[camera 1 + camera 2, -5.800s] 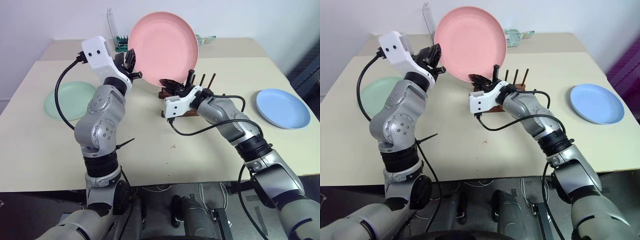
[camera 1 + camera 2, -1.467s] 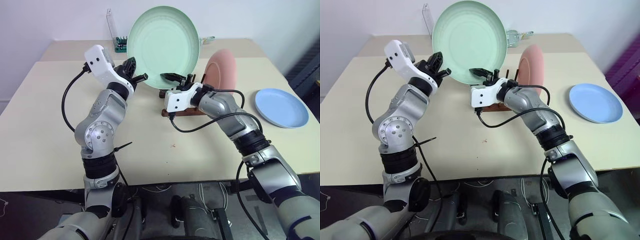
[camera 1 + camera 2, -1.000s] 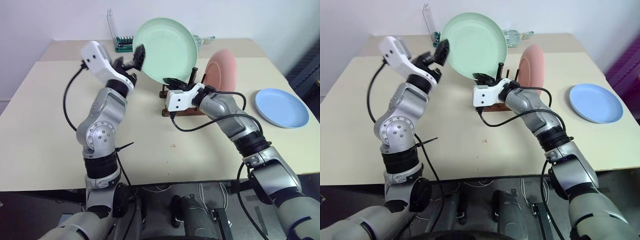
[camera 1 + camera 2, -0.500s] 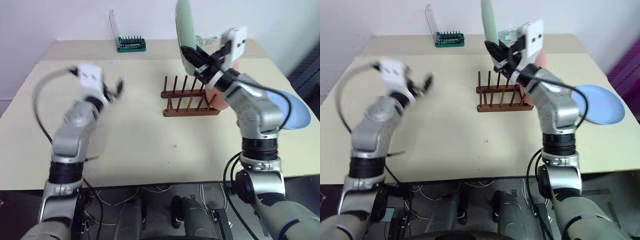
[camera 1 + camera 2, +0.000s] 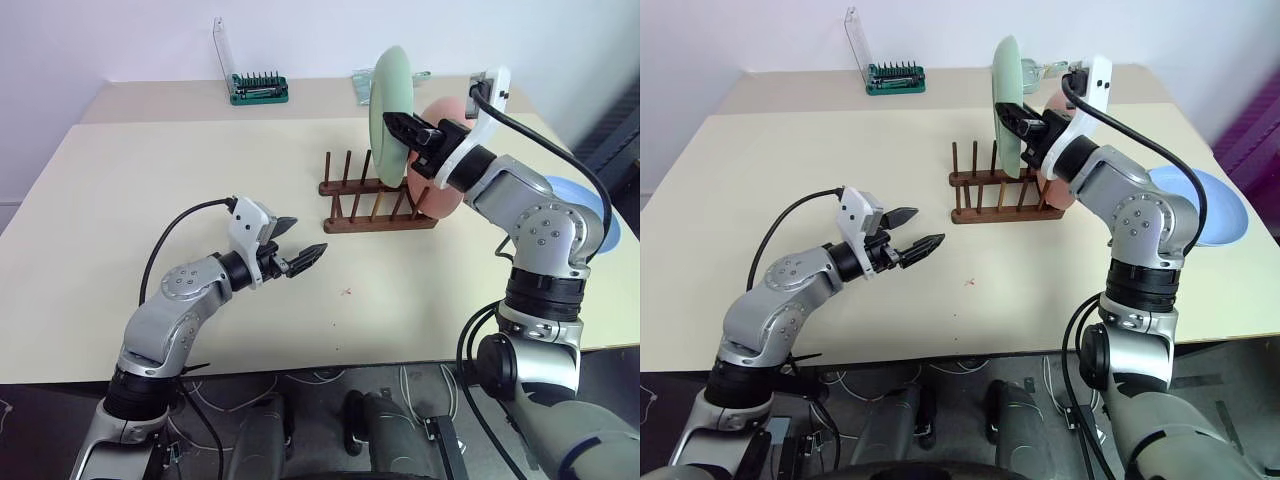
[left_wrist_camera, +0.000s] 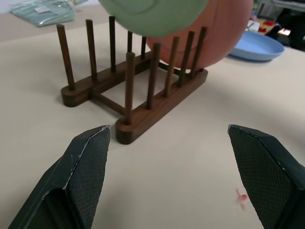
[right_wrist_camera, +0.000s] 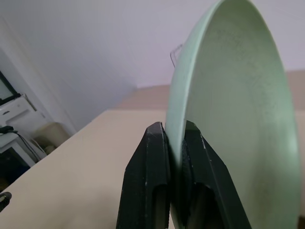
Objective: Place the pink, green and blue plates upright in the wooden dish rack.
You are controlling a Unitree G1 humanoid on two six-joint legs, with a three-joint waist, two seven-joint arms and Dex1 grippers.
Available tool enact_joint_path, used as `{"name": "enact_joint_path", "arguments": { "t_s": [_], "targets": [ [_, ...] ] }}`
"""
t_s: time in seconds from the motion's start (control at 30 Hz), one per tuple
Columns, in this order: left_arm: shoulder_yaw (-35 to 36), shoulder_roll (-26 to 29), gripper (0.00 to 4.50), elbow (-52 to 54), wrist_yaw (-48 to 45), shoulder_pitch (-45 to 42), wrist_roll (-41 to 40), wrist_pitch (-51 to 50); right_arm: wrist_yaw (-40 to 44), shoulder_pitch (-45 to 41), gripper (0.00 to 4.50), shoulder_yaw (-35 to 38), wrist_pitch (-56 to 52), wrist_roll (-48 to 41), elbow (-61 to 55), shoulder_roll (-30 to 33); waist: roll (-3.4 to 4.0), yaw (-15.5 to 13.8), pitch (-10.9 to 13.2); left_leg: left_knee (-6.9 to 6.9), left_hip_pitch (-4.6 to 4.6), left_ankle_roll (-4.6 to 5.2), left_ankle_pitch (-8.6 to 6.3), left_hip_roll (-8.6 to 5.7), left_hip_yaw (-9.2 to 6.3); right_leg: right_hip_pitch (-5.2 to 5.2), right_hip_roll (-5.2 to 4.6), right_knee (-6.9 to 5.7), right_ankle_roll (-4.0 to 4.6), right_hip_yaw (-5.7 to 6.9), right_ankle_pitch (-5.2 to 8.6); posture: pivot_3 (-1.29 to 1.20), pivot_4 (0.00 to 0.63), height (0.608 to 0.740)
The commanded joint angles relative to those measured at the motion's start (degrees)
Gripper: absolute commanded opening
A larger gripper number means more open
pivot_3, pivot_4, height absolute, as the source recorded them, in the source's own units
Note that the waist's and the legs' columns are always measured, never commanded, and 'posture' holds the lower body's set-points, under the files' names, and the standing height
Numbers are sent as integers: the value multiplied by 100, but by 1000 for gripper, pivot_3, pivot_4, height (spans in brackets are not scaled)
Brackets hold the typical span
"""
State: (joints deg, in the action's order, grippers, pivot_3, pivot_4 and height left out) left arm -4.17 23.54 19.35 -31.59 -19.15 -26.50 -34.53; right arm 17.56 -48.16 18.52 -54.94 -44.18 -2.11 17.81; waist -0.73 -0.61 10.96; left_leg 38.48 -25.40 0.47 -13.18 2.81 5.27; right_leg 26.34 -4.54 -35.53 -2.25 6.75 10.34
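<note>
My right gripper is shut on the rim of the green plate, holding it upright and edge-on just above the wooden dish rack. The right wrist view has the two fingers clamped on that rim. The pink plate stands upright in the rack's right end, partly behind my right arm. Flat on the table at the right lies the blue plate. My left gripper hovers low and open, empty, in front and to the left of the rack.
A green-and-black tool-bit holder with a clear plastic stand sits at the back of the table. A clear packet lies behind the rack. The rack's left slots hold nothing.
My left gripper has let go of the green plate and dropped low toward the table's front left. The right gripper has rolled the plate from face-on to edge-on above the rack.
</note>
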Motion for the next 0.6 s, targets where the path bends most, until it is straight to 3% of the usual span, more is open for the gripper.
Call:
{"name": "enact_joint_path", "arguments": {
  "t_s": [0.03, 0.1, 0.2, 0.4, 0.6],
  "targets": [
    [-52, -39, 4043, 283, -16, -59, -6, 12, -324, -125, 0, 258, -137, -223, 141, -105, 1, 1, -1, 0, 0, 0, 0, 0, 0, 1, 0, 0, 0, 0, 0, 0, 150, 730],
    [-71, -52, 4043, 288, -17, -57, 2, 14, -433, -146, 0, 349, -163, -294, 262, -150, 1, 2, -1, -2, 2, 0, 0, 0, 0, 0, 2, 0, 0, 0, 0, 0, 150, 730],
    [-80, -61, 4105, 311, -15, -49, -6, 18, -446, -172, 990, 324, -138, -323, 250, -127, 4, 4, 0, -2, 0, 0, 0, 0, 1, 3, 2, 0, 0, -2, 0, 0, 150, 730],
    [-96, -78, 4105, 309, -23, -45, -3, 24, -301, -228, 3828, 110, 40, -166, 60, 50, 4, 4, 0, -13, 1, 1, 1, -3, 2, 5, 2, 4, 0, -4, 0, 0, 150, 730],
    [-124, -105, 4105, 287, -74, -75, -10, 52, 164, -281, 3828, -419, 183, 183, -335, 665, 5, -5, 1, -14, -1, 1, 0, -3, 1, 5, 1, 11, -9, -4, 5, 0, 150, 730]
  ]
}}
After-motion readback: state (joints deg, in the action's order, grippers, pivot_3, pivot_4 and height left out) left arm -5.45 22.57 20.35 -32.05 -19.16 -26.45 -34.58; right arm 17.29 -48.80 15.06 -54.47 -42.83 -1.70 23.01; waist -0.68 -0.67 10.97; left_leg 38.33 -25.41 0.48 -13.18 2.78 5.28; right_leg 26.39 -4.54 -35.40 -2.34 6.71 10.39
